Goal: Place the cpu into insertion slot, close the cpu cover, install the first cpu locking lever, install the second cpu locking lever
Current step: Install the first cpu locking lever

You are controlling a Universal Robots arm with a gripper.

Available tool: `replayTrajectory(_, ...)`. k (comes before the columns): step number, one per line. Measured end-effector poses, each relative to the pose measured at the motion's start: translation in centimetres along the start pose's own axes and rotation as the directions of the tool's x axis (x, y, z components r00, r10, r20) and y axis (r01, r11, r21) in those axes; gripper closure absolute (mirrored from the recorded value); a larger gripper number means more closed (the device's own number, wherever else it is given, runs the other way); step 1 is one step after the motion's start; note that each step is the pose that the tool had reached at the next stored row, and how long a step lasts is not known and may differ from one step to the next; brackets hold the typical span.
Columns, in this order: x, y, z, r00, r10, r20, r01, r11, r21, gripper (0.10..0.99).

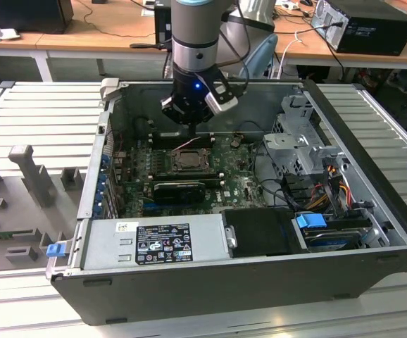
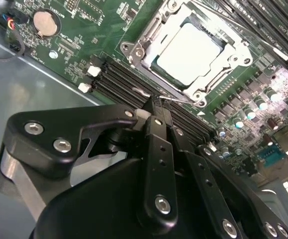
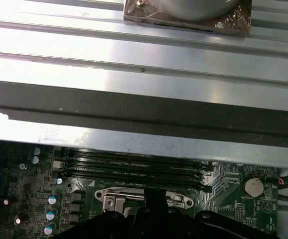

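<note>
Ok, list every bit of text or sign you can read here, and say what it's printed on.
No text can be read.
Black label on the power supply: lines of print and marks, too small to read.
White sticker beside it: too small to read.
Motherboard: white printing, blurred in both wrist views.
Coin cell: no legible marking.

Electronics lab: cabled workbenches (image 1: 84,39), opened computer case (image 1: 246,232)

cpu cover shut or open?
Shut: the cpu cover lies flat around the cpu, whose silver top shows through its cut-out in the second wrist view.
</note>
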State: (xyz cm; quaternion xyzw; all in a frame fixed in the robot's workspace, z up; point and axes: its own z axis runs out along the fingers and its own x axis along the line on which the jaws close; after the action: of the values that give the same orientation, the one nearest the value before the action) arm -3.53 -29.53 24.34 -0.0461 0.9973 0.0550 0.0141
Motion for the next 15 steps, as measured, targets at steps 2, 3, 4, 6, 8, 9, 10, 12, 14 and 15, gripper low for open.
replayTrajectory(2, 0.31, 0.03, -0.01, 1.0000, 0.000, 0.0009, 0.000, 1.0000, 0.000, 0.980)
replayTrajectory(3, 0.48, 0.04, -0.01, 1.0000, 0.000, 0.0011, 0.000, 1.0000, 0.000, 0.980)
replayTrajectory(4, 0.76, 0.07, -0.02, 1.0000, 0.000, 0.0012, 0.000, 1.0000, 0.000, 0.980)
replayTrajectory(6, 0.88, 0.08, -0.02, 1.0000, 0.000, 0.0012, 0.000, 1.0000, 0.000, 0.980)
replayTrajectory(8, 0.89, 0.08, -0.02, 1.0000, 0.000, 0.0012, 0.000, 1.0000, 0.000, 0.980)
replayTrajectory(9, 0.89, 0.08, -0.02, 1.0000, 0.000, 0.0011, 0.000, 1.0000, 0.000, 0.980)
replayTrajectory(10, 0.90, 0.08, -0.02, 1.0000, 0.000, 0.0012, 0.000, 1.0000, 0.000, 0.980)
replayTrajectory(12, 0.90, 0.08, -0.02, 1.0000, 0.000, 0.0012, 0.000, 1.0000, 0.000, 0.980)
replayTrajectory(14, 0.94, 0.07, 0.02, 1.0000, 0.000, 0.0015, 0.000, 1.0000, -0.005, 0.980)
replayTrajectory(15, 0.95, 0.07, 0.14, 1.0000, 0.000, 0.0021, 0.000, 1.0000, -0.009, 0.980)
